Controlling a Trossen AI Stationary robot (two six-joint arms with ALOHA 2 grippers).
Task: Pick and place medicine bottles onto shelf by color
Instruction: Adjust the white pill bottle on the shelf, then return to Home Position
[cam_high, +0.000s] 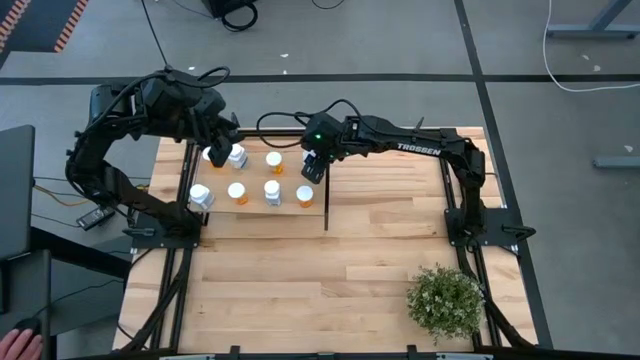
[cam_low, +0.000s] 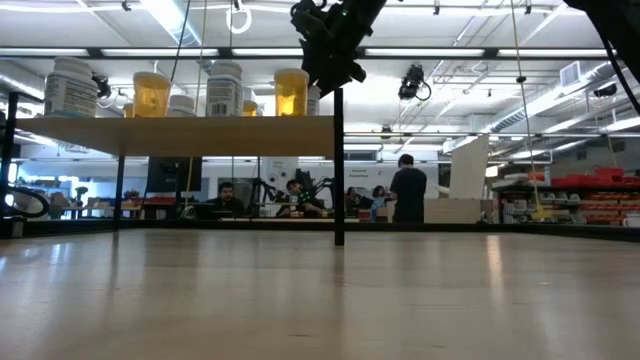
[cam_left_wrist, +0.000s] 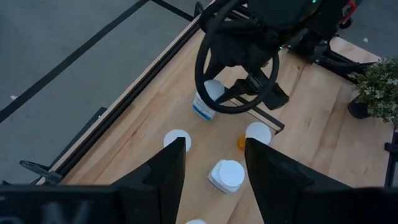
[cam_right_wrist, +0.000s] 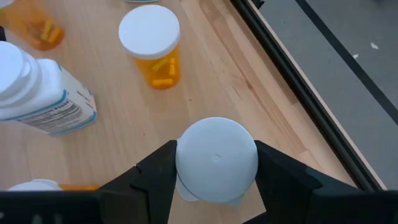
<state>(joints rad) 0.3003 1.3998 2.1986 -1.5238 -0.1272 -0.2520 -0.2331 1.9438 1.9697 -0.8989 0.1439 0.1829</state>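
One white-capped bottle (cam_right_wrist: 216, 160) upright on shelf, below part-open right gripper (cam_right_wrist: 214, 177), near divider (cam_high: 326, 195). Left gripper (cam_left_wrist: 214, 171) spread, empty, over another bottle (cam_left_wrist: 227, 175).

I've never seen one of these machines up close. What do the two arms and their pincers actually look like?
Both arms are dark, nearly black, built of jointed segments with black cables looping along them. The right arm carries white lettering along one segment and a small green light near its wrist. The left arm looks bulkier with bundled cables. The left gripper and the right gripper each end in two flat, dark, angular fingers.
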